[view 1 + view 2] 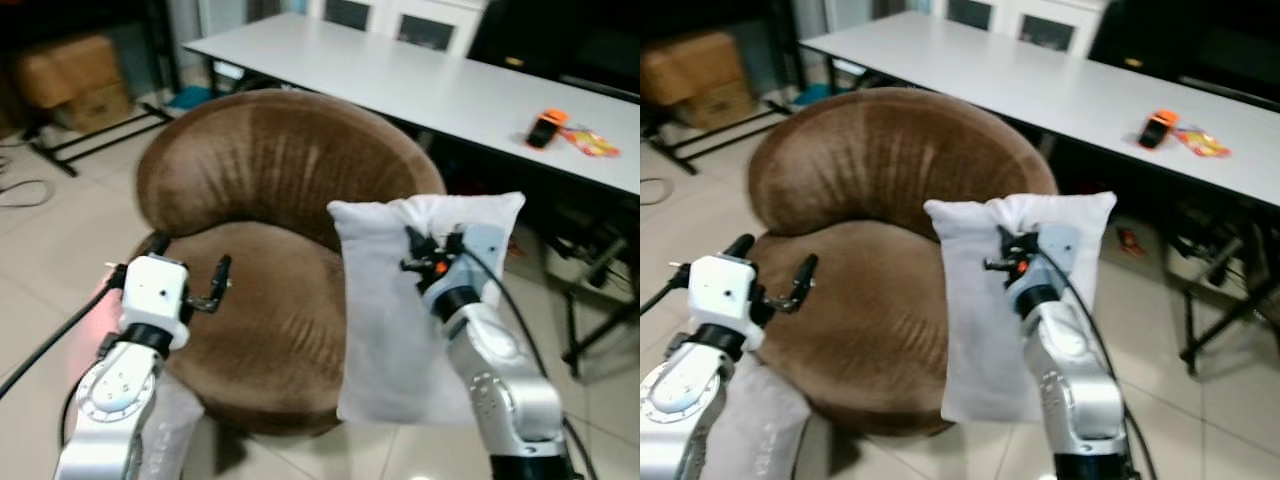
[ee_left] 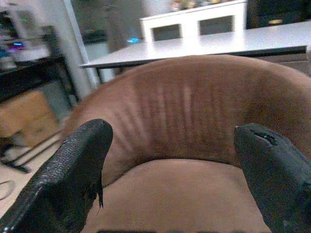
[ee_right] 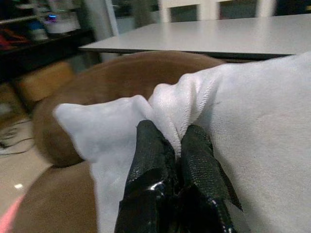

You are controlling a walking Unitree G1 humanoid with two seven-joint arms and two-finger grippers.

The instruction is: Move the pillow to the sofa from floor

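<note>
— Over the right side of the sofa (image 1: pixel 250 300), that was where the white pillow (image 1: pixel 400 310) hung, clear of the floor, its lower edge dangling past the seat's front rim.

— Held by what?

— The right gripper (image 3: pixel 170 145) had it by the top edge. Both black fingers (image 3: pixel 150 160) were pressed together on a bunched fold of the cloth, and the fabric puckered up on either side of them. The silver right arm (image 1: pixel 510 390) rose in front of the pillow and covered part of its lower right corner.

— And the other one?

— The left gripper (image 2: pixel 170 165) hovered above the left part of the seat with its fingers (image 2: pixel 73 170) spread wide and nothing between them. It pointed at the curved brown backrest.

— What was the sofa like?

— Round, brown, velvety, with a low, rolled back. It stood on pale floor tiles (image 1: pixel 60 250).

— Anything behind it?

— A long white table (image 1: pixel 420 80) ran past the back of it, with a small orange and black object (image 1: pixel 545 128) lying near its right end. Cardboard boxes (image 1: pixel 75 80) sat off in the far left corner, beside a black stand on the floor.
</note>
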